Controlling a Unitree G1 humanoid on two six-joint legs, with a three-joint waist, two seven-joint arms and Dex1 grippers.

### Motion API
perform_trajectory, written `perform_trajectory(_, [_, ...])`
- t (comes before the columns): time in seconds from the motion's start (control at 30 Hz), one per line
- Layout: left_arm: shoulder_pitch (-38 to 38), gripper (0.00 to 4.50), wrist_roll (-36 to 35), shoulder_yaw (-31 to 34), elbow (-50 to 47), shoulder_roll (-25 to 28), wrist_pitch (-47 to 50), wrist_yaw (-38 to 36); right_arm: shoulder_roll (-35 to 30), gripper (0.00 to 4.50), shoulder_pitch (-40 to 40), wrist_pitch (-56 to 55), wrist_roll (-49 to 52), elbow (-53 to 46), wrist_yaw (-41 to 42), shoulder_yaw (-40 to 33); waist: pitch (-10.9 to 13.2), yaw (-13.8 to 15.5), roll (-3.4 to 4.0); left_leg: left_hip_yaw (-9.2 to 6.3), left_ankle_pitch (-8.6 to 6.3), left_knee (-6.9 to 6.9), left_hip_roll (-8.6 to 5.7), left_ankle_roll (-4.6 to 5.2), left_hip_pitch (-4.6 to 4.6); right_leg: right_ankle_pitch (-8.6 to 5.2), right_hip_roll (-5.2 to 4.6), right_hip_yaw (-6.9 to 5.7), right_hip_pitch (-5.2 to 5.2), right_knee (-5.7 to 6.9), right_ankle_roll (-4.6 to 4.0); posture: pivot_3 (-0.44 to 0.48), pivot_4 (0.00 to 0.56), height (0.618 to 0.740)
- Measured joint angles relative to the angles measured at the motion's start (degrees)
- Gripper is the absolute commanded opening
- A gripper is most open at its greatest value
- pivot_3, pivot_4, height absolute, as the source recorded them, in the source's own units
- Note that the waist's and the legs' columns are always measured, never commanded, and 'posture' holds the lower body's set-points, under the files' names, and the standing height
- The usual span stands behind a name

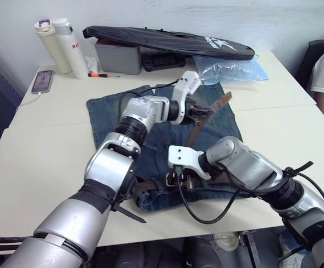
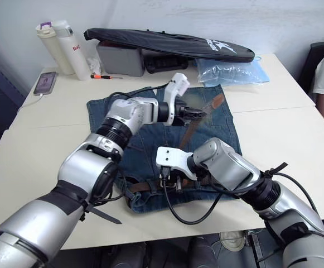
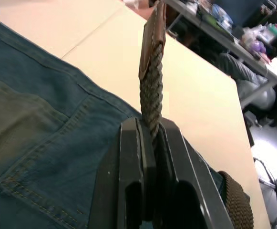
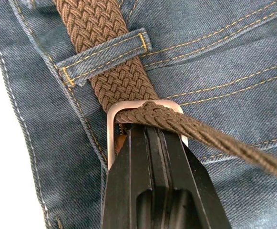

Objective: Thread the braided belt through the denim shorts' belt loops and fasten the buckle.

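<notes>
- braided belt [image 4: 114,71]: brown woven strap, darker brown leather tip.
- denim shorts [image 4: 224,52]: blue, yellow-orange stitching, faded yellowish patches.
- belt loop [image 4: 105,57]: same blue denim.
- buckle [image 4: 110,129]: silver.
- fingers [image 4: 143,191]: black.
- surface [image 1: 44,145]: pale cream.

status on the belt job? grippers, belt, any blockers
Left gripper shut on belt tail, held up over shorts. Right gripper at buckle, strap running through the frame. Belt under a loop. No blockers seen.
</notes>
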Motion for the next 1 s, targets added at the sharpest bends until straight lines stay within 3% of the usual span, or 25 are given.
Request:
perform_trajectory(0.27, [-1.00,0.00,8.75,-2.71,5.92,-3.15,-6.65,-4.68,-0.04,0.05,0.09,0.90,-1.86,-2.19,-0.87,1.39,-0.01,-0.05,0.01,0.00,-0.07,0.01,0.01,0.11,0.00,0.00,0.00,0.00,0.00,-0.01,0.00,0.000,0.150,0.740])
perform_trajectory(0.6, [-3.12,0.00,11.01,1.77,10.57,-2.68,-8.85,1.29,-0.20,0.05,0.08,0.92,-3.06,-2.91,-0.35,1.61,-0.01,0.00,0.01,-0.01,-0.18,0.14,-0.01,0.31,-0.06,0.01,-0.03,-0.01,0.00,0.03,0.02,0.000,0.150,0.740])
perform_trajectory(0.83, [-3.04,0.00,11.21,3.32,8.92,2.85,-6.66,-3.66,0.04,0.05,1.88,3.22,-0.38,-3.47,-1.29,-2.71,-0.06,0.01,0.22,-0.01,-0.17,0.13,-0.01,0.29,-0.19,0.01,-0.03,-0.03,-0.10,0.03,0.02,0.000,0.150,0.740])
perform_trajectory(1.0, [3.18,0.00,10.67,3.35,-4.42,11.16,2.30,-10.44,-1.81,0.05,3.12,6.83,3.93,-4.15,-1.28,-8.52,0.06,-0.17,0.38,0.01,-0.19,-0.01,0.00,0.32,-0.31,0.04,-0.01,-0.04,-0.19,0.14,0.06,0.000,0.150,0.740])
